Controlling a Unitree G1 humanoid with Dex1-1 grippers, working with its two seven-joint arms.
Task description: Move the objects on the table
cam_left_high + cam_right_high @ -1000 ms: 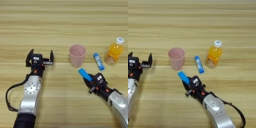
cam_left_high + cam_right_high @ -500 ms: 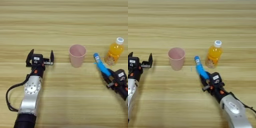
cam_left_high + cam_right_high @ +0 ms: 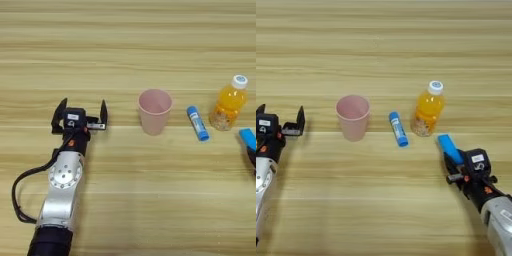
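A pink cup (image 3: pixel 353 117) stands upright mid-counter (image 3: pixel 384 45), with a blue tube (image 3: pixel 398 129) lying just right of it and an orange juice bottle (image 3: pixel 427 110) beyond. The right gripper (image 3: pixel 452 156), near right, has its jaws clamped on a light-blue bar (image 3: pixel 448 147). The left gripper (image 3: pixel 80 114) rests left of the cup, jaws apart.

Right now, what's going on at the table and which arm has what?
The right gripper is shut on a light-blue bar, holding it near the table's front right, just below the orange juice bottle. The left gripper is open and holds nothing, parked left of the upright pink cup. A small blue tube lies flat between the cup and the bottle.
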